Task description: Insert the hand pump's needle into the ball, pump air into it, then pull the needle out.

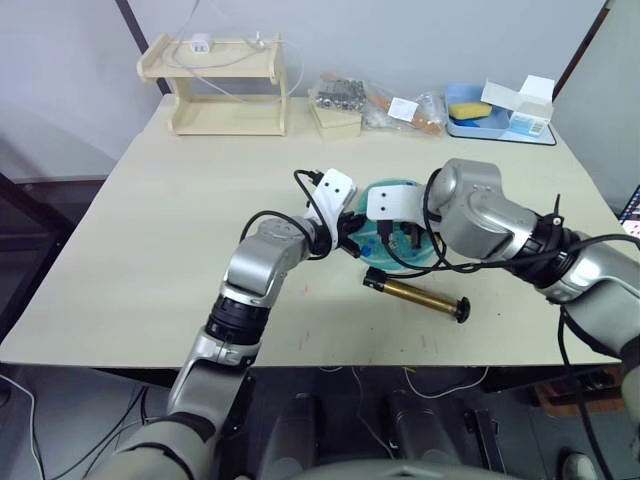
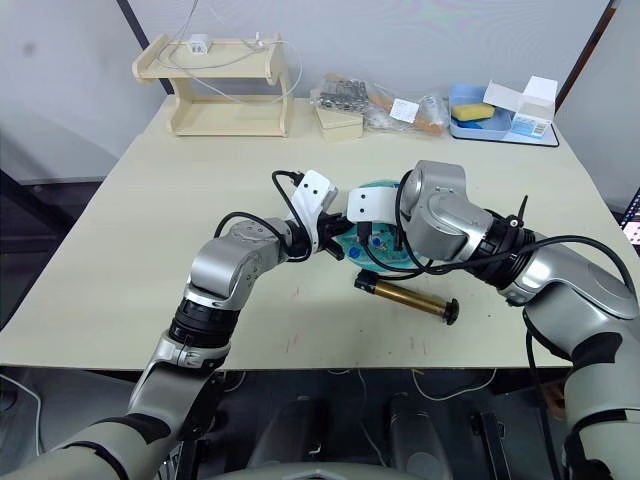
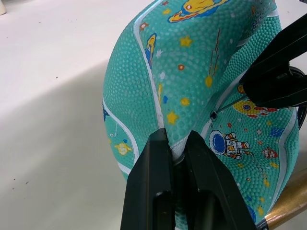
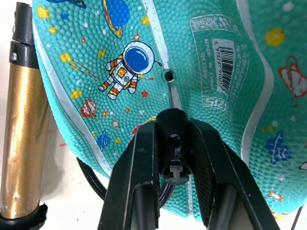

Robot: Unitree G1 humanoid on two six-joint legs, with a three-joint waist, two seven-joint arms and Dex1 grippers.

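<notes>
Both grippers pinch: left gripper [image 3: 176,143] ball [image 3: 192,62] (flattened), right gripper [image 4: 172,132] apparently needle [image 4: 171,93].

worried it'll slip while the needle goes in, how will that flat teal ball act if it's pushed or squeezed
Probably floppy: the ball looks deflated, and its skin folds where the left gripper pinches an edge. The pebbled surface should give fair grip. It likely caves under the needle that the right gripper holds near the valve, so the pinch helps steady it.
</notes>
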